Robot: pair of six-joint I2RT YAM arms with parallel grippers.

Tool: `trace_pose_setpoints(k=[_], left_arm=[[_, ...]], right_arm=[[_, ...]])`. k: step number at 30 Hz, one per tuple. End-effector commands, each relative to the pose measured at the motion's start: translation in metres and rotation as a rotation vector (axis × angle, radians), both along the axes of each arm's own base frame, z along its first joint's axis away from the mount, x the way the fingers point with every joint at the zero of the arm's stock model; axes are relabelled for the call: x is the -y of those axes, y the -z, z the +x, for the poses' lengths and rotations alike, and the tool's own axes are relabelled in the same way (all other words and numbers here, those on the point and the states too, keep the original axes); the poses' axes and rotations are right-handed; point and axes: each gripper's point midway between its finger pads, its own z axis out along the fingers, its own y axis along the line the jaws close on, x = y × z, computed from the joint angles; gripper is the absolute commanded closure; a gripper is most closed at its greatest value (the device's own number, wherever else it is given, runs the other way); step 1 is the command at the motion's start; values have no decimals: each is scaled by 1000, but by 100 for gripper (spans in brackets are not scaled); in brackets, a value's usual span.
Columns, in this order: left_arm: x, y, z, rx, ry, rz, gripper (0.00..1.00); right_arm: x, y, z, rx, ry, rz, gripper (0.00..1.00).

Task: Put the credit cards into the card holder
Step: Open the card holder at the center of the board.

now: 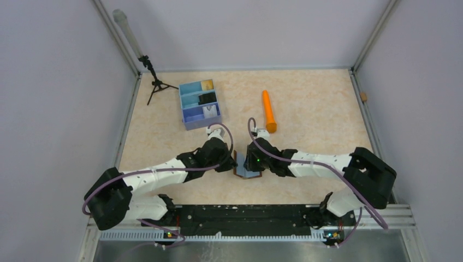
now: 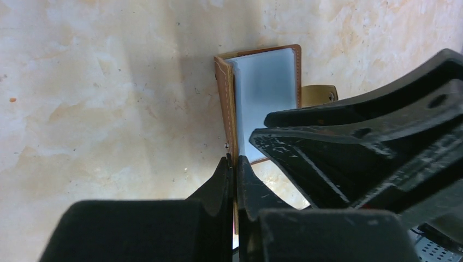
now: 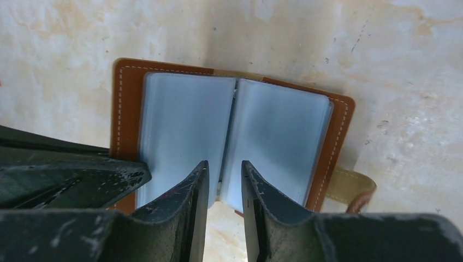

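L tool [image 2: 233, 160] on card holder [image 2: 266, 82], beige tbl [image 2: 109, 109]

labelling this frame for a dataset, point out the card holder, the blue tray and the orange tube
card holder [image 3: 126, 109]: right wrist view, on its brown leather cover.
blue tray [image 1: 203, 123]: top external view, on its near outer wall.
orange tube [image 1: 268, 111]: top external view, on the middle of its body.

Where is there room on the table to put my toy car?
Bare tabletop lies right of the orange tube, up to the side rail, and between that tube and the blue tray. It's crowded in the near middle, where the left pincer and right pincer meet at the card holder.
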Motion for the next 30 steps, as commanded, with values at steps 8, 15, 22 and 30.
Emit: trace_pose_setpoints(k=[8,15,22,30], left_arm=[[2,-12,11,53,14,39,76],[-25,-48,22,153,-35,114,41],[-68,-68,27,206,-136,132,34],[-109,-89,33,263,-220,88,25]], right_arm=[[-24,26,4,-17,-58,-9,75],[-1,53,6,-49,-4,-160,78],[19,63,7,-54,28,-275,77],[22,55,4,-26,28,-359,64]])
